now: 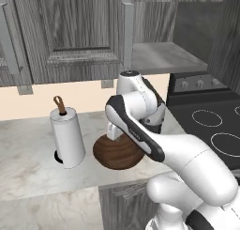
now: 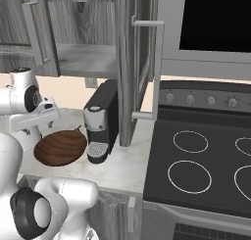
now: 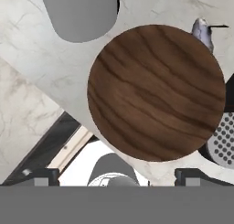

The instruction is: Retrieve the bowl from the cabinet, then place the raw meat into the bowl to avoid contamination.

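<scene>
The dark-brown wooden bowl (image 3: 155, 93) lies upside down on the marble counter, also seen as the bowl (image 1: 117, 154) and the bowl (image 2: 61, 147). My gripper (image 3: 116, 177) hangs straight above it, open, with nothing between its fingertips (image 3: 43, 176). From the right base view the gripper (image 2: 30, 135) sits just over the bowl's left rim. The raw meat (image 3: 203, 33), a small grey-purplish lump, lies on the counter just outside the bowl's rim, towards the coffee machine. The cabinet (image 1: 79, 32) stands open above, and its grey shelf (image 1: 164, 55) is bare.
A white paper-towel roll (image 1: 68, 137) stands left of the bowl. A black coffee machine (image 2: 100, 119) is right beside the bowl on its right. An open cabinet door (image 2: 142, 62) juts out over the counter. The stove (image 2: 206, 160) lies to the right.
</scene>
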Controlling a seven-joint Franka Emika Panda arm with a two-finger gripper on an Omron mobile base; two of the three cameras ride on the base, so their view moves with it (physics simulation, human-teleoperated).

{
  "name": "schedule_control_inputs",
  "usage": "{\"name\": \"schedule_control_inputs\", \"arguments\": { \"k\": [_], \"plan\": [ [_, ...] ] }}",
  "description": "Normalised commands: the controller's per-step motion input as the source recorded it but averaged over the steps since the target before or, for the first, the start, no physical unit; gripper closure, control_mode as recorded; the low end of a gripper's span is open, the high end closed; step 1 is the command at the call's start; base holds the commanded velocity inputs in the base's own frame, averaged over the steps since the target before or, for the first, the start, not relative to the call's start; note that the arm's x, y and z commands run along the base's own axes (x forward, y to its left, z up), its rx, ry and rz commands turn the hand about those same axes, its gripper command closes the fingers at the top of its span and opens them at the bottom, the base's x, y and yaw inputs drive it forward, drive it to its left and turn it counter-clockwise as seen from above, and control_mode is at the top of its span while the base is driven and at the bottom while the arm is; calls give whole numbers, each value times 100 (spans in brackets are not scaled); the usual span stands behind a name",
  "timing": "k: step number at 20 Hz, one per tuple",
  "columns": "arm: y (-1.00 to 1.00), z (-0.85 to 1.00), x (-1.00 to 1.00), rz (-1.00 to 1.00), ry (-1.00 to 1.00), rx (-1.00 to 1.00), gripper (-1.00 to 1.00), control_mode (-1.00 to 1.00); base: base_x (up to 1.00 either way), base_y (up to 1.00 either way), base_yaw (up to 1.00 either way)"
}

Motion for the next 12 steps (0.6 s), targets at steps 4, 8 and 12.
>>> {"name": "schedule_control_inputs", "arguments": {
  "k": [4,8,12],
  "plan": [
    [0,-10,4,-5,-27,0,-100,-100,0,0,0],
    [0,-6,6,-6,-27,0,-100,-100,0,0,0],
    [-7,4,0,-11,-7,3,-100,-100,0,0,0]
  ]
}}
